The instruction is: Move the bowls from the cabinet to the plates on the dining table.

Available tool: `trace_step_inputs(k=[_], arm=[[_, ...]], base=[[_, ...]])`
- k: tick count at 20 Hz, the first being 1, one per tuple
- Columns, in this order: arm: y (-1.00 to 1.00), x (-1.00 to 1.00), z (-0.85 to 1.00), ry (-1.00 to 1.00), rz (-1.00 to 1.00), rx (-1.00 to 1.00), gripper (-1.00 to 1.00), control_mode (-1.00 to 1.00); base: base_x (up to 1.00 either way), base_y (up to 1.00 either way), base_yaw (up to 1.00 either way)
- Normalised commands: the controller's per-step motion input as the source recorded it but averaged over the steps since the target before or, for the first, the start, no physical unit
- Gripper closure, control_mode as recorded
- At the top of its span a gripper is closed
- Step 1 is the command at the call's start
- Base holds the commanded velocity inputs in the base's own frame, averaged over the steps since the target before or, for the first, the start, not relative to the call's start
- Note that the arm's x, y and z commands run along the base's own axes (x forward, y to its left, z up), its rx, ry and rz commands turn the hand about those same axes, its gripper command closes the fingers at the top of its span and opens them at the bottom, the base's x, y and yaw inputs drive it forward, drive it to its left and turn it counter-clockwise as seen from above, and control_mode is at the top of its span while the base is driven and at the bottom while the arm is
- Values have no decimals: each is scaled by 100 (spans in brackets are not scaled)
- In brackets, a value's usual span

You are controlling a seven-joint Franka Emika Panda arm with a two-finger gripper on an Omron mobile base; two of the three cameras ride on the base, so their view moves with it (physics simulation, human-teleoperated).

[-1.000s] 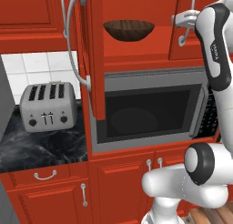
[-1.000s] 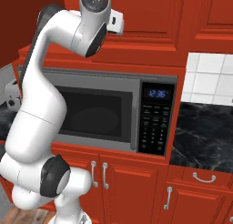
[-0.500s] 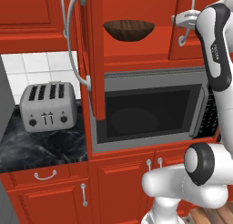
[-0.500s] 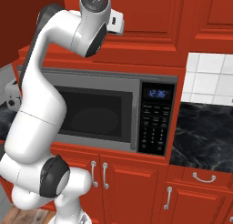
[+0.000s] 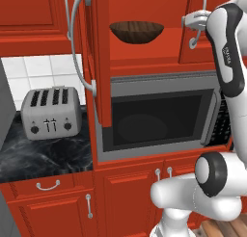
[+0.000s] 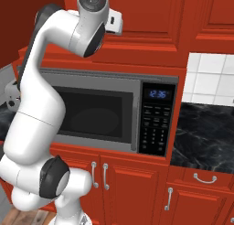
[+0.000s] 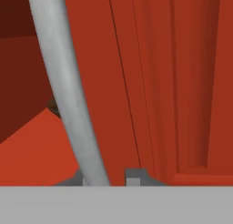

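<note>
One bowl [image 5: 136, 31], rigid, dark brown wood, slick; grip its rim. End effector [image 5: 194, 22] is clamped on the door handle [image 7: 68, 91].

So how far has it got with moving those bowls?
Early days. The left red cabinet door already stands open, showing the wide dark brown wooden bowl on its shelf. Right now the pincer is shut on the curved silver bar handle of the right door. Both bowls remain to be carried.
</note>
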Motion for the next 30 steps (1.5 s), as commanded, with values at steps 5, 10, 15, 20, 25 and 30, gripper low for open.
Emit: trace_step_inputs(k=[5, 10, 15, 20, 25, 30], arm=[[-8, 0, -3, 0, 0, 0, 100, -100], [-60, -9, -5, 0, -1, 0, 100, -100], [-76, -28, 0, 0, -4, 0, 100, -100], [-70, -35, 0, 0, -4, 0, 100, -100], [-62, -51, 0, 0, -4, 0, 100, -100], [-47, -77, 0, 0, -5, 0, 100, -100]], base=[[0, 0, 0], [0, 0, 0], [0, 0, 0], [0, 0, 0], [0, 0, 0], [0, 0, 0]])
